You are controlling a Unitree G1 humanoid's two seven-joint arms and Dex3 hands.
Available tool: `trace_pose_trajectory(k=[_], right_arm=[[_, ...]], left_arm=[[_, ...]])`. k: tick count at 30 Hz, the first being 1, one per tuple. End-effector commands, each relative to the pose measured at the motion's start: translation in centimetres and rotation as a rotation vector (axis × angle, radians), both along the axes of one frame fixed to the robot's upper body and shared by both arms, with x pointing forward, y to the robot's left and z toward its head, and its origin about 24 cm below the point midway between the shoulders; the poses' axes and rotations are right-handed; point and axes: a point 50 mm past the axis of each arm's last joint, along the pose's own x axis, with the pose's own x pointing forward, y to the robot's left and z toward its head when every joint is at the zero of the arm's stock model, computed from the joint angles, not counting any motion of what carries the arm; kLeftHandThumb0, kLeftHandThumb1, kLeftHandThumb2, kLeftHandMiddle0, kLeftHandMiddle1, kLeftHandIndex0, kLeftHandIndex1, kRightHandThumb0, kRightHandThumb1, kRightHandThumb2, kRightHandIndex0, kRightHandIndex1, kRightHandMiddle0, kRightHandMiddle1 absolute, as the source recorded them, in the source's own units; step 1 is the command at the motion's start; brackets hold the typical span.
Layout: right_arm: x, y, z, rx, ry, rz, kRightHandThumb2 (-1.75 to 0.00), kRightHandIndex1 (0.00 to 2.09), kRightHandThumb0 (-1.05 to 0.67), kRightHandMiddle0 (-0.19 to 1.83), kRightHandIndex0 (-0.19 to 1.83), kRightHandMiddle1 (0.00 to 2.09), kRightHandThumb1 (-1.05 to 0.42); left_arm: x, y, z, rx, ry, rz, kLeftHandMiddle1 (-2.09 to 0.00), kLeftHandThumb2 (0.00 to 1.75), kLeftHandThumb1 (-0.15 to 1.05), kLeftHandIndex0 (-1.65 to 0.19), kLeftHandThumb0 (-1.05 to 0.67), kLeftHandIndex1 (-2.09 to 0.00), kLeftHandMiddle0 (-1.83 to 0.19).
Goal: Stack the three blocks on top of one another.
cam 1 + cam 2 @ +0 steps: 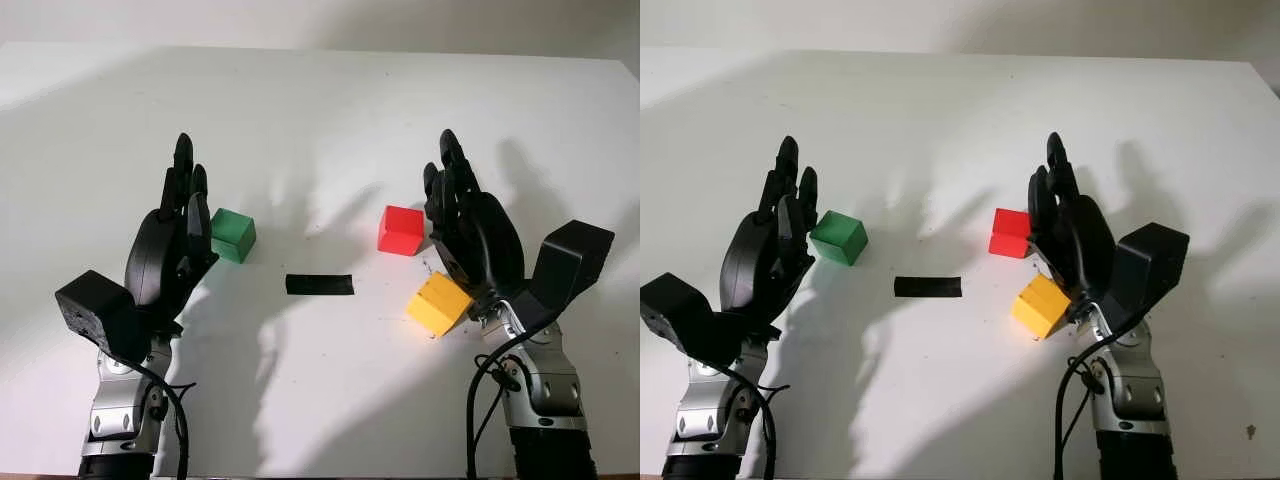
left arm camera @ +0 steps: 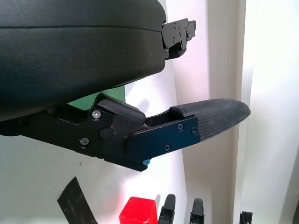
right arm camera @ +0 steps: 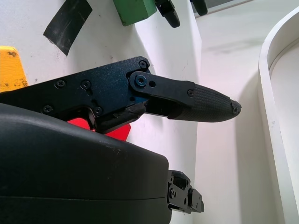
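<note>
White tabletop [image 1: 320, 100] carrying everything, with a black tape strip [image 1: 319, 284] near its middle as the landmark. Left of the strip, left hand [image 1: 172, 240] raised above the surface, open and holding nothing, fingers pointing away from the robot. Right of the strip, right hand [image 1: 470, 225] likewise open and empty, raised over the surface. Yellow block [image 1: 438, 303] right of the strip and slightly nearer the robot, sitting turned at an angle just beside the right hand's palm (touching or not, cannot tell). Red block [image 1: 401, 229] right of the strip and farther from the robot, just beside the right hand's fingers. Green block [image 1: 233, 235] left of the strip and a little farther back, just beside the left hand's fingers. No block on another, all three apart, so stacking not yet begun; step in hand judged to be the first reach and grasp. Next move likely calling for one hand to close on its nearest block, lift it clear, and set it squarely on a chosen base block, with corners aligned to avoid a topple.
</note>
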Motion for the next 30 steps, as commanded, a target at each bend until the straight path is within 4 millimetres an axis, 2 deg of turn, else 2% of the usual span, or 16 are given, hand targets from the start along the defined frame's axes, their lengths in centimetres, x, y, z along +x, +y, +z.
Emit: trace_pose_trajectory(k=[1, 11, 15, 17, 20, 25, 30], right_arm=[[-0.4, -0.3, 0.2, -0.01, -0.01, -0.002, -0.64, 0.0, -0.72, -0.19, -0.19, 0.0, -1.05], [0.2, -0.9, 0.6, -0.048, -0.004, -0.004, -0.62, 0.0, -0.73, -0.19, -0.19, 0.0, -1.05], [0.7, -2.5, 2.9, -0.173, -0.066, -0.043, -0.43, 0.0, -0.75, -0.19, -0.19, 0.0, -1.05], [1.1, -3.3, 4.8, -0.288, -0.118, -0.085, -0.28, 0.01, -0.83, -0.13, -0.18, 0.04, -1.05], [1.8, -3.9, 8.1, -0.48, -0.22, -0.141, -0.11, 0.04, -0.86, -0.04, -0.13, 0.09, -1.0], [2.7, -4.4, 12.1, -0.796, -0.295, -0.193, -0.03, 0.08, -0.84, 0.09, -0.07, 0.17, -0.89], [3.4, -4.1, 14.1, -0.999, -0.291, -0.158, -0.03, 0.09, -0.8, 0.18, -0.03, 0.21, -0.82]], left_arm=[[-0.5, -0.1, 0.0, 0.001, -0.011, -0.001, 0.0, 0.71, 1.05, 0.19, -0.82, 0.0, 0.19], [-0.2, -0.4, -0.1, -0.004, 0.002, -0.002, 0.0, 0.71, 1.05, 0.19, -0.83, 0.0, 0.19], [-0.1, -0.4, -0.1, -0.004, 0.004, 0.005, 0.0, 0.7, 1.05, 0.19, -0.83, 0.0, 0.19], [-0.1, -0.4, -0.1, 0.002, 0.002, 0.008, 0.0, 0.71, 1.05, 0.19, -0.83, 0.0, 0.19], [0.0, -0.3, 0.0, 0.002, -0.007, 0.006, 0.0, 0.72, 1.05, 0.19, -0.83, 0.0, 0.19], [0.0, -0.3, 0.2, 0.003, -0.007, -0.009, 0.0, 0.73, 1.05, 0.19, -0.84, 0.0, 0.19], [0.0, -0.2, 0.3, 0.009, -0.015, -0.017, 0.0, 0.74, 1.05, 0.19, -0.83, 0.0, 0.19]])
